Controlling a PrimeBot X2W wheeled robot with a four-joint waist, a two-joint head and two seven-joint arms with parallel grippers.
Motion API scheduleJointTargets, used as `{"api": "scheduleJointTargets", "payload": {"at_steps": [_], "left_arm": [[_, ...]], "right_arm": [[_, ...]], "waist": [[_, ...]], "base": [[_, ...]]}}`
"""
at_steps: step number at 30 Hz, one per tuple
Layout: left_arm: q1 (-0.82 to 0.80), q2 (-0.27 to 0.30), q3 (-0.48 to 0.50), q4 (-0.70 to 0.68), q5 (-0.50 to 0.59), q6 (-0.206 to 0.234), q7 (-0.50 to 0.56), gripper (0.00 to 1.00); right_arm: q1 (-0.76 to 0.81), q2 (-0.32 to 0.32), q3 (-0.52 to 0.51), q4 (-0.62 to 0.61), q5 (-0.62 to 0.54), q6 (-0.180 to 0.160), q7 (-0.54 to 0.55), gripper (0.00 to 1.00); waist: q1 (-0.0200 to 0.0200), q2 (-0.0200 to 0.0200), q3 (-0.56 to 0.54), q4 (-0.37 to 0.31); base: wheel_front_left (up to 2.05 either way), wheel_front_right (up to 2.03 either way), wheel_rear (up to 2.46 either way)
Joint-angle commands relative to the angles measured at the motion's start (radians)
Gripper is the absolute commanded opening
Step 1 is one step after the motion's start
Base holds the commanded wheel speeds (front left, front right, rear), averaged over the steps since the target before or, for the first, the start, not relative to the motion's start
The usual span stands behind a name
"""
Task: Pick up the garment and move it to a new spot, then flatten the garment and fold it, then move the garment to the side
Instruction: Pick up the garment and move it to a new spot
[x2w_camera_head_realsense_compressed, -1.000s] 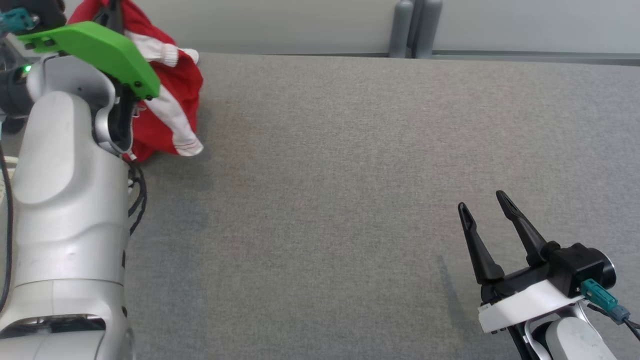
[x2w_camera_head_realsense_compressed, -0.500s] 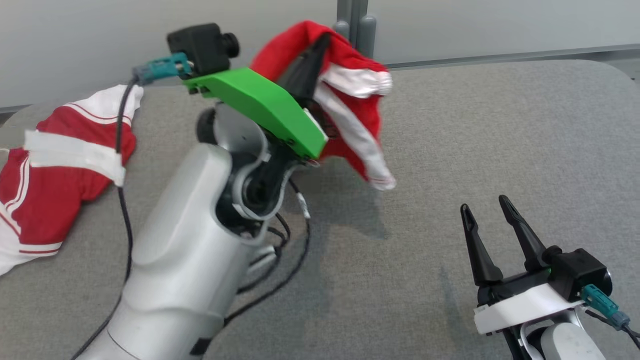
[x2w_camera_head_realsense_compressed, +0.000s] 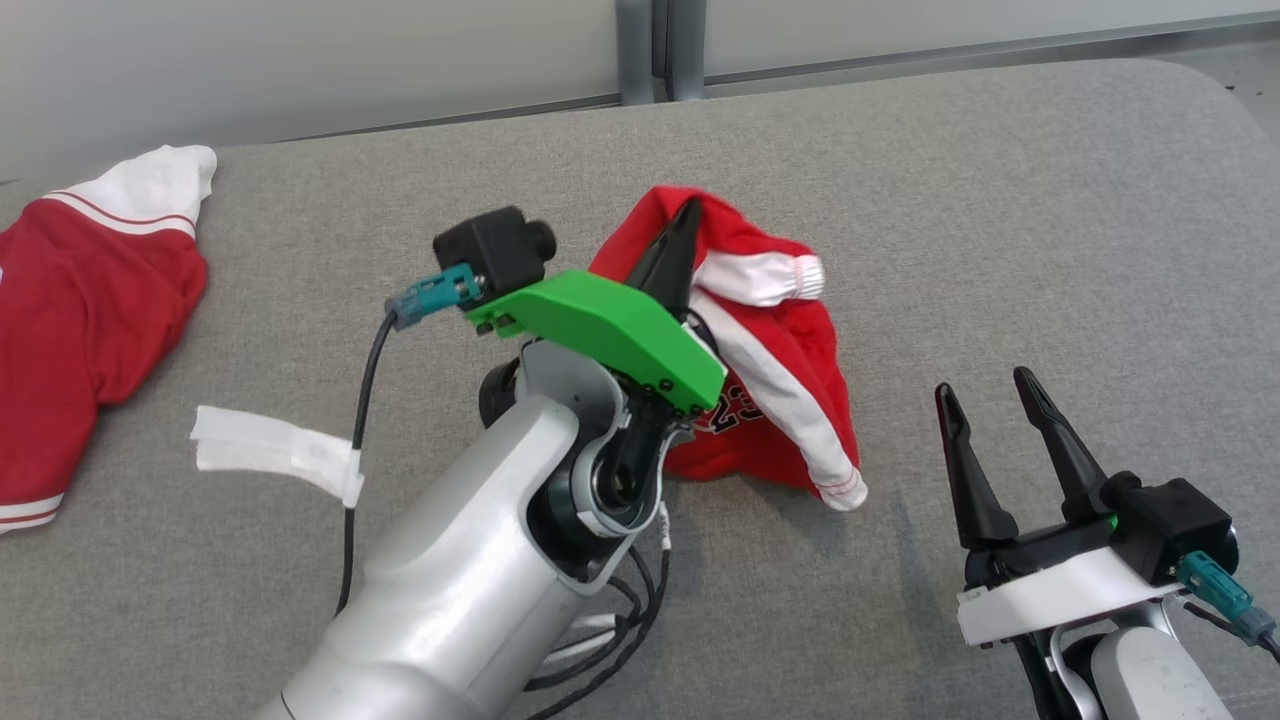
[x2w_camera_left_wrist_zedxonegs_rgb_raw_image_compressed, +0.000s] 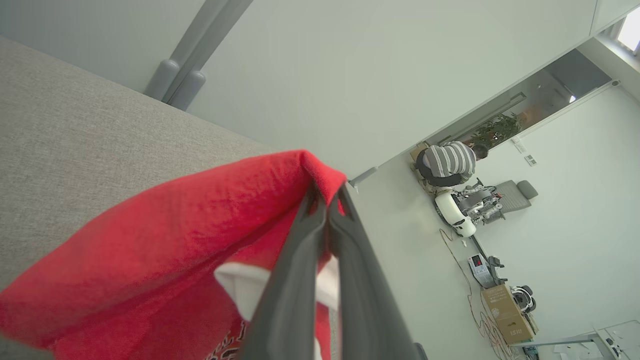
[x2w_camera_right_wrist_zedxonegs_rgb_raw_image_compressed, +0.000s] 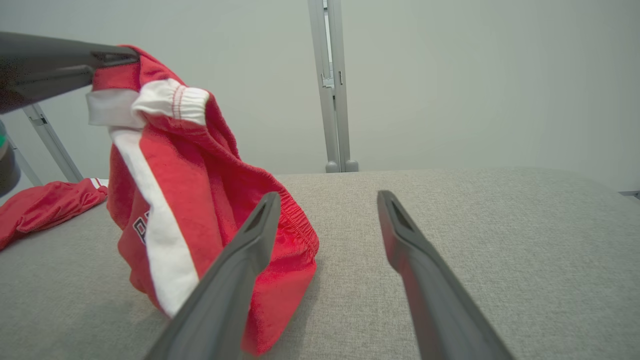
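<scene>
1. Cloth in red with white trim (x2w_camera_head_realsense_compressed: 90, 300) lies flat at the far left edge of the desk (x2w_camera_head_realsense_compressed: 1000, 200). A white strip (x2w_camera_head_realsense_compressed: 275, 450) near it is attached to the left arm's cable.
2. Near the desk's middle, the left gripper (x2w_camera_head_realsense_compressed: 688, 215) has its fingers (x2w_camera_left_wrist_zedxonegs_rgb_raw_image_compressed: 295, 280) pressed together on a top fold of the garment (x2w_camera_head_realsense_compressed: 800, 330).
3. That garment is a pair of red shorts, bunched, with a broad white side stripe, a gathered white band near the top, a gathered red edge and dark lettering that is partly hidden.
4. It hangs from the pinch with its long axis running top to bottom and its lower end resting on the desk. The stripe slants down toward the right.
5. Just right of it and apart, the right gripper (x2w_camera_head_realsense_compressed: 985, 385) points away from the robot, fingers spread and holding nothing.
</scene>
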Motion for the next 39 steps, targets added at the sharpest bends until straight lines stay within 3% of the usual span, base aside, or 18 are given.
{"api": "scheduleJointTargets", "payload": {"at_steps": [1,8,18,24,28,34,39], "left_arm": [[0.018,0.006,0.003,0.02,-0.008,-0.001,-0.007,0.0],[0.083,0.019,0.043,0.191,-0.035,-0.036,-0.054,0.0],[0.221,0.057,0.111,0.297,-0.063,-0.07,-0.107,0.0],[0.293,0.047,0.133,0.344,-0.068,-0.096,-0.124,0.0],[0.317,0.038,0.14,0.359,-0.064,-0.11,-0.126,1.0],[0.349,0.037,0.135,0.336,-0.02,-0.138,-0.133,1.0],[0.381,0.089,0.127,0.272,0.102,-0.118,-0.133,1.0]], "right_arm": [[-0.009,0.001,-0.001,-0.004,0.003,0.0,-0.003,1.0],[-0.005,-0.004,-0.018,-0.005,0.001,0.0,-0.003,1.0],[0.004,-0.017,-0.016,-0.002,-0.006,0.0,-0.003,1.0],[0.016,-0.03,-0.003,0.002,-0.006,0.0,-0.003,1.0],[0.021,-0.034,0.006,0.005,-0.003,0.0,-0.003,1.0],[0.033,-0.039,0.013,0.004,-0.002,0.0,-0.003,1.0],[0.056,-0.041,0.013,-0.001,-0.003,0.0,-0.003,1.0]], "waist": [[0.0,0.009,0.004,0.001],[0.0,0.009,0.013,0.024],[0.0,0.009,0.0,0.064],[0.0,0.009,-0.016,0.077],[0.0,0.009,-0.027,0.074],[0.0,0.009,-0.043,0.063],[0.0,0.009,-0.064,0.054]], "base": [[0.0,0.0,0.0],[0.0,0.0,0.0],[0.0,0.0,0.0],[0.0,0.0,0.0],[0.0,0.0,0.0],[0.0,0.0,0.0],[0.0,0.0,0.0]]}}
